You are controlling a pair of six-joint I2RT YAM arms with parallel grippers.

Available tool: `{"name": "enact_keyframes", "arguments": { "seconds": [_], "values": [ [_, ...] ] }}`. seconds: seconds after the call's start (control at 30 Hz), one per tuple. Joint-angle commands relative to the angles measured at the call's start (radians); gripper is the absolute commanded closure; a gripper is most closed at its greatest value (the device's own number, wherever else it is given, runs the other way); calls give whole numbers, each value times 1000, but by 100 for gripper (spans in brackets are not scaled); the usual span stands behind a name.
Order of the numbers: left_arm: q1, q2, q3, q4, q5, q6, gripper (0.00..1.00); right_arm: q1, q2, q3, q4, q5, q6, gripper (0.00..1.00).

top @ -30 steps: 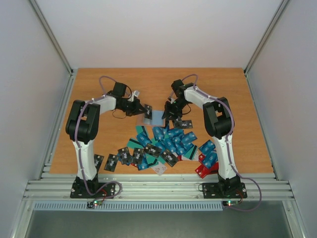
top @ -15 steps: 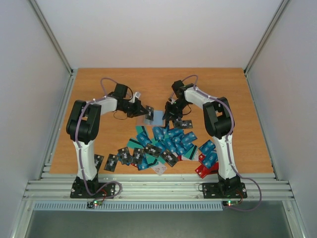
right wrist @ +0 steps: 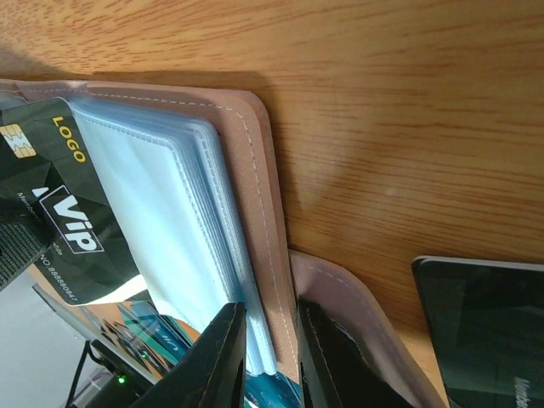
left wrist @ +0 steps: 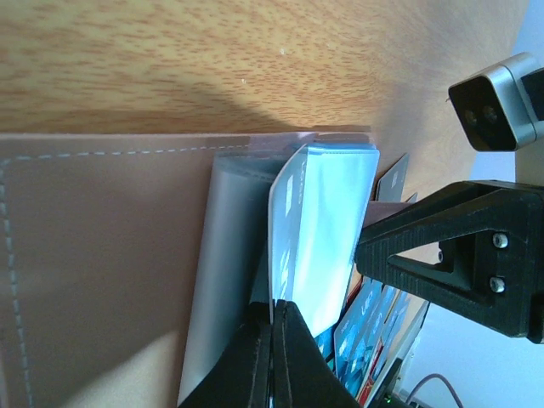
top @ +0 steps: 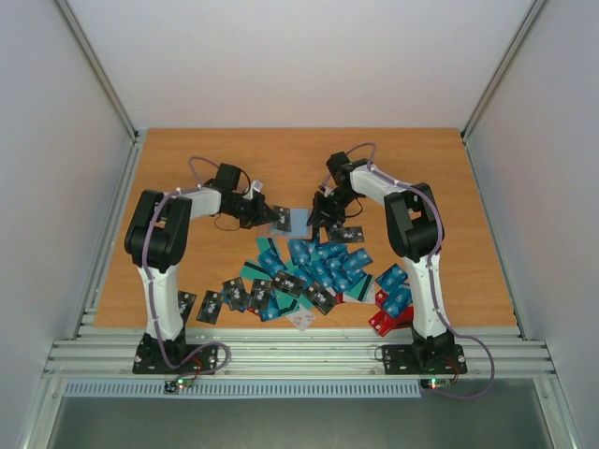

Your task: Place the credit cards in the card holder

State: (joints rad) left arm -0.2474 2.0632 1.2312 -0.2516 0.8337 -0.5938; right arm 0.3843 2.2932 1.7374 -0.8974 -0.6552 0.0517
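Item: card holder (top: 296,223), taupe, lying open on the table (top: 187,159), midway between the two arms.
- left gripper (left wrist: 272,308): jaws fully together, pinching the black VIP card by its edge.
- right gripper (right wrist: 270,319): jaws narrowly apart, clamped across the holder's stitched cover edge and sleeve stack.
- black VIP card (right wrist: 64,212): overlaps the sleeves.
- credit cards (top: 323,267): scattered heap nearer the arm bases.

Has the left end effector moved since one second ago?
Yes, slightly. In the top view the left end effector has come toward the near edge of the table, away from its far edge.
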Motion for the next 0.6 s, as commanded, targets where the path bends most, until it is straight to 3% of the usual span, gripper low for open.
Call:
{"name": "enact_keyframes", "arguments": {
  "seconds": [0.0,0.3,0.57],
  "values": [
    [-3,-37,-25,-36,-77,-69,100,10,8,-30,35,17,13,81],
    [-4,-66,-31,-75,-117,-95,100,10,-1,-45,48,8,18,81],
    [-11,-36,-20,-79,-55,-52,100,10,3,-43,54,3,20,81]
  ]
}}
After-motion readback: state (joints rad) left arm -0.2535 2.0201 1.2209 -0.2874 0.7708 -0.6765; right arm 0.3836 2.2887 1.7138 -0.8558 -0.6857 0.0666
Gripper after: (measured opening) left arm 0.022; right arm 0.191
